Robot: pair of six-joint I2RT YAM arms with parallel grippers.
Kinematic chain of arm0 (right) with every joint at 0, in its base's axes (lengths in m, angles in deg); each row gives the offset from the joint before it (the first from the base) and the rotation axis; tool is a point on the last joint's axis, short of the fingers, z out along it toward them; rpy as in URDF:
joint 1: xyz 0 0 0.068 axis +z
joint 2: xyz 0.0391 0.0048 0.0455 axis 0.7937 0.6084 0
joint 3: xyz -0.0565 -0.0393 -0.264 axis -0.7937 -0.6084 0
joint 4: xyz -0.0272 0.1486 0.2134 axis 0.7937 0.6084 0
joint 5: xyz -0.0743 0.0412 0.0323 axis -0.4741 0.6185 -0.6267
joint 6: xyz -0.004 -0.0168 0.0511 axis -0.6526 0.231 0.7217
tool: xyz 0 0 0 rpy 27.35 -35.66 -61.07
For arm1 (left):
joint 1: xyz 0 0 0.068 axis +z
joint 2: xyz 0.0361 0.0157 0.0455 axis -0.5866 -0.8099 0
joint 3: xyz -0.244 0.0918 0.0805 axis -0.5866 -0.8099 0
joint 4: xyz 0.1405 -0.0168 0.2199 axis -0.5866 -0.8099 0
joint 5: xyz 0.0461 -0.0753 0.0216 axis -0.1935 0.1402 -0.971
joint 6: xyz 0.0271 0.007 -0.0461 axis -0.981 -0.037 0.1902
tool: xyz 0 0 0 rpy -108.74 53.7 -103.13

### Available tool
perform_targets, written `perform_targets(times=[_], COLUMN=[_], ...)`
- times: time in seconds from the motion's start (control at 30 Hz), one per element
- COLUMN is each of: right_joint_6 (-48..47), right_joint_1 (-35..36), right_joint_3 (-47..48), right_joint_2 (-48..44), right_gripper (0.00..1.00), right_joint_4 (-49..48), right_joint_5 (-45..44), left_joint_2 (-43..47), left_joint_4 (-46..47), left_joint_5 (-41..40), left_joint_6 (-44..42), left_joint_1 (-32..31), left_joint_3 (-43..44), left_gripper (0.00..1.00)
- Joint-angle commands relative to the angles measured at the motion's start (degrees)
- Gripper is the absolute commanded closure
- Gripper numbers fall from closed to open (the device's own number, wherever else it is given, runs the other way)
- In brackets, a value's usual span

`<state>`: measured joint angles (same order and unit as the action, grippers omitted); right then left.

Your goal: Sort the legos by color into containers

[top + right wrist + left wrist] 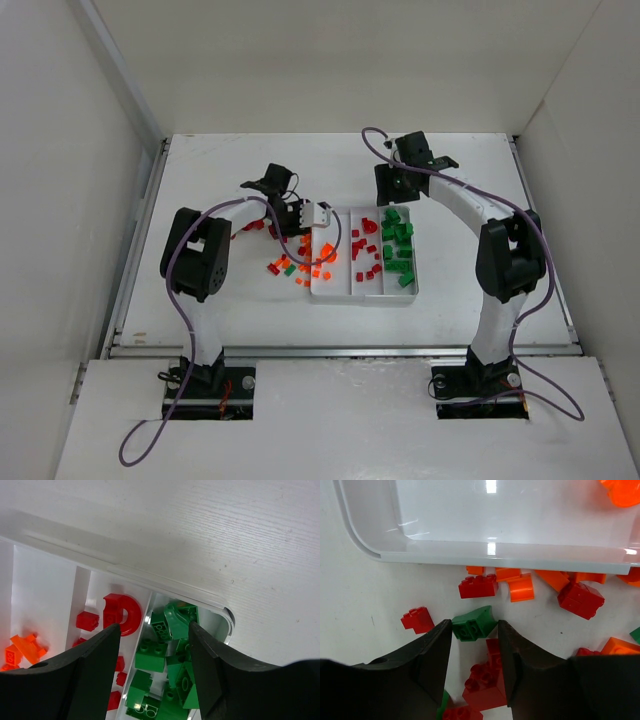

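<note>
Legos (pixel 580 600) in the left wrist view lay loose on the table (pixel 355 605) beside the long wall of the white tray (pixel 495 559), with red, green and orange pieces mixed. The left gripper (pixel 475 626) had its fingers parted, one on each side of a green brick (pixel 470 624) that rested on the table. A red brick (pixel 478 586) and an orange piece (pixel 521 587) lay between it and the tray wall.

In the right wrist view, the right gripper (pixel 155 627) hung over the tray's corner with its fingers spread and nothing between them. Beneath lay a heap of green bricks (pixel 152 655) in the end compartment, and a red arch (pixel 122 615) with small red bricks in the next.

In the top view, the tray's three compartments held orange on the left, red in the middle and green on the right. The unsorted legos were scattered just left of the tray under the left gripper — the right gripper stood at the tray's far right end.
</note>
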<state>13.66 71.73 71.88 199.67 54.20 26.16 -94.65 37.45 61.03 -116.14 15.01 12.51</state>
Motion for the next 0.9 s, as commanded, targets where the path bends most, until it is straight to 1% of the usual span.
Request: perform_targets(times=[0.0, 0.13, 0.27, 0.3, 0.4, 0.57, 0.77, 0.87], right_joint_6=[-0.81, -1.34, -1.34, -1.86, -1.87, -1.87, -1.87, -1.87], right_joint_1=[-0.04, -0.57, -0.57, -0.57, -0.57, -0.57, -0.57, -0.57], right_joint_3=[0.36, 0.36, 0.89, 0.89, 0.89, -0.34, -0.34, -0.34], right_joint_2=[-1.56, -1.56, -1.56, -1.56, -1.56, -2.09, -2.09, -2.09], right_gripper=[0.38, 0.38, 0.38, 0.38, 0.38, 0.38, 0.38, 0.38], right_joint_4=[-2.14, -2.14, -2.14, -2.14, -2.14, -2.14, -2.14, -2.14], right_joint_5=[-0.82, -0.82, -0.82, -0.82, -1.35, -1.35, -1.35, -1.35], left_joint_2=[-0.54, -0.54, -0.54, -0.54, -0.54, 0.07, 1.83, 3.06], left_joint_4=[-4.32, -5.65, -5.65, -5.65, -5.65, -6.26, -7.41, -7.41], left_joint_5=[0.14, 0.14, 2.41, 2.42, 2.42, 2.42, 1.89, 3.29], left_joint_6=[-2.04, -2.57, -2.57, -2.57, -2.57, -2.04, -3.36, -3.36], left_joint_1=[-0.01, -0.01, -0.01, -0.01, -0.01, -0.01, -0.01, -0.01], left_joint_3=[2.13, 1.61, 1.61, 1.61, 2.13, 2.13, 1.08, -0.06], left_gripper=[0.62, 0.69, 0.77, 0.82, 0.89, 0.89, 1.0, 1.0])
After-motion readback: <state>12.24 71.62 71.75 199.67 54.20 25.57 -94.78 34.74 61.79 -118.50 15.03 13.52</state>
